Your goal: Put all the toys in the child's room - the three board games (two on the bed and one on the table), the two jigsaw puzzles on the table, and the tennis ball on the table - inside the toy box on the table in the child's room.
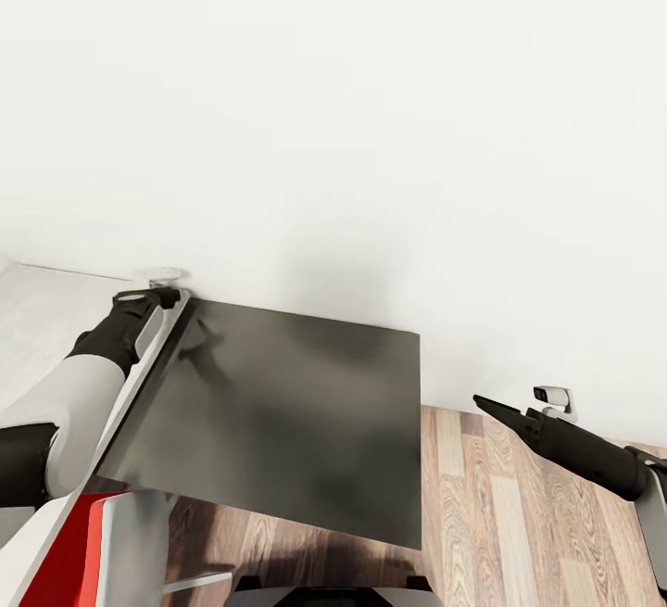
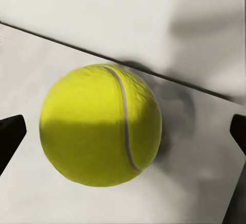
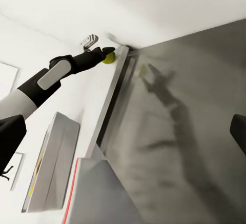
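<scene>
The yellow-green tennis ball (image 2: 100, 124) lies on the table's pale grey top (image 2: 205, 183), close to the wall. My left gripper (image 2: 123, 131) is open, one dark fingertip on each side of the ball and neither touching it. In the head view the left gripper (image 1: 159, 296) reaches to the back corner where the pale top (image 1: 37, 329) meets the lower dark grey section (image 1: 296, 422). The right wrist view shows the ball (image 3: 108, 57) at the tip of the left arm. My right gripper (image 1: 482, 401) hangs open and empty over the wooden floor, right of the dark section.
A white wall (image 1: 371, 125) runs directly behind the table. Small white wall fittings sit behind the left gripper (image 1: 162, 273) and near the right gripper (image 1: 553, 396). Wooden floor (image 1: 519, 514) lies right of the table. A flat grey box-like shape (image 3: 54, 167) lies on the pale top.
</scene>
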